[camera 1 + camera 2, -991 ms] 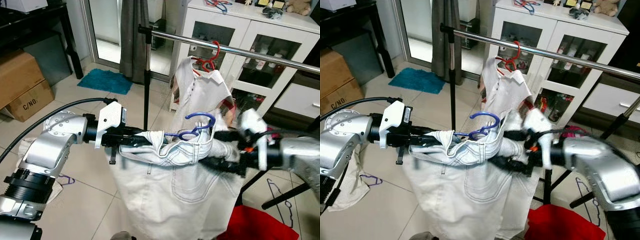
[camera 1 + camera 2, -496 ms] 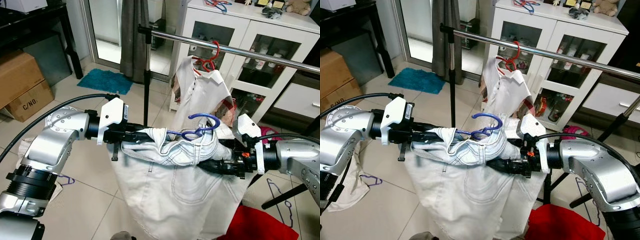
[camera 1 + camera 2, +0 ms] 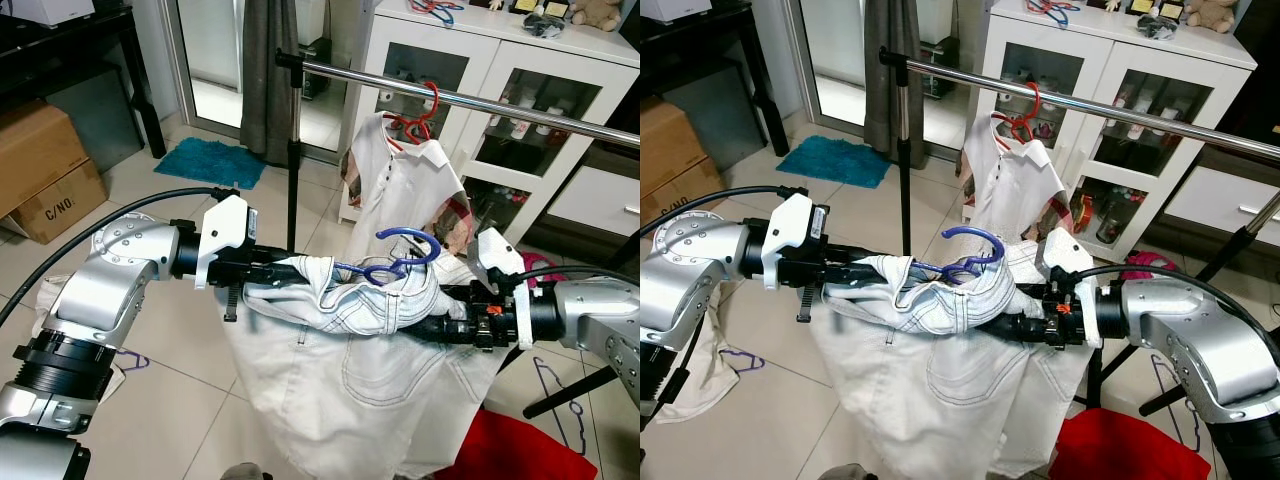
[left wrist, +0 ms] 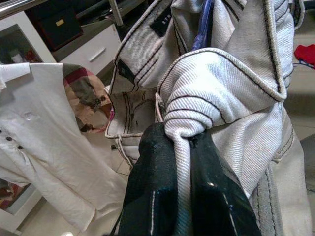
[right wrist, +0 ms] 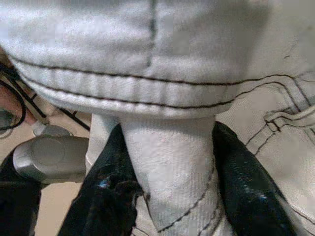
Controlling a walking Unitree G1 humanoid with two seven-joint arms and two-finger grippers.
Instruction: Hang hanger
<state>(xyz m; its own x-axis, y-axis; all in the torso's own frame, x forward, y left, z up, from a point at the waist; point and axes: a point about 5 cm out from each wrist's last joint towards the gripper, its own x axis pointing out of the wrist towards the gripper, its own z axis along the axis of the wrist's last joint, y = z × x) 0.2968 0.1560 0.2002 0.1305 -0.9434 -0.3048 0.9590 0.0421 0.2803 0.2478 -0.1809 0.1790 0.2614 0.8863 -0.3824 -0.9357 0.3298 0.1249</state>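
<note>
Over on the left, our left claw (image 3: pixel 262 272) is clamped tight on a bunched corner of the white denim garment (image 3: pixel 360 380); in the left wrist view the two black fingers (image 4: pixel 157 191) pinch a fold of cloth between them. Moving to the middle, we hold the garment stretched waist-high between both arms, its waistband rumpled and the rest hanging down toward the tiled floor (image 3: pixel 170 400). Out of that waistband pokes the blue hanger (image 3: pixel 400 255), hook up and curling toward the right, most of its frame buried in the fabric. It sits well below the silver rail (image 3: pixel 480 103), which runs across the far side on a black stand (image 3: pixel 293 170). A white shirt (image 3: pixel 400 190) on a red hanger (image 3: pixel 418 120) already hangs there, just beyond our blue one. On the right, our right claw (image 3: pixel 445 325) grips the other side of the waistband, fingers (image 5: pixel 246 182) closed around a thick seam of denim. As we judge it, the garment is on its hanger but the hanging itself is not yet done: we have to lift the hook up and over the rail. The cloth looks heavy and limp, so the hanger may tilt as we raise it.
</note>
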